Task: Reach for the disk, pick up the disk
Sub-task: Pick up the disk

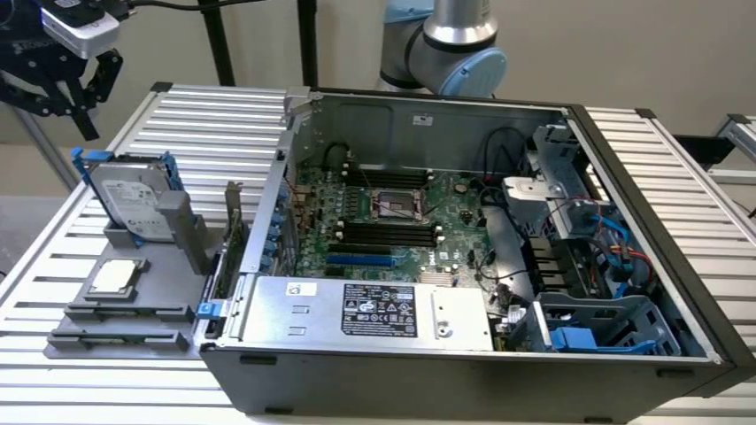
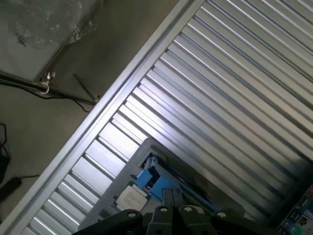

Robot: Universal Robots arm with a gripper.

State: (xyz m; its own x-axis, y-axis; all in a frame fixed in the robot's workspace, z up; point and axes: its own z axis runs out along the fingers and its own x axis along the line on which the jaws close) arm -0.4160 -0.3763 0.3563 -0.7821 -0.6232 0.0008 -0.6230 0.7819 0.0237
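Observation:
The disk [image 1: 127,205] is a silver-grey drive with a white label, clipped in a blue frame. It stands tilted on edge in a grey holder [image 1: 172,232] on the slatted table, at the exterior view's left of the open computer case. My gripper [image 1: 69,113] hangs in the air above and behind the disk, well clear of it. In the wrist view the disk [image 2: 143,182] shows its blue frame and top edge, just ahead of my gripper [image 2: 171,197]. The grey fingertips [image 2: 167,197] are pressed together, shut on nothing.
A small square silver chip [image 1: 113,276] lies on a grey tray [image 1: 124,335] in front of the disk holder. The open computer case [image 1: 473,239] holds a motherboard and a silver power supply box [image 1: 366,310]. The arm's base [image 1: 443,44] stands behind the case. Bare slatted table [image 1: 207,115] lies behind the disk.

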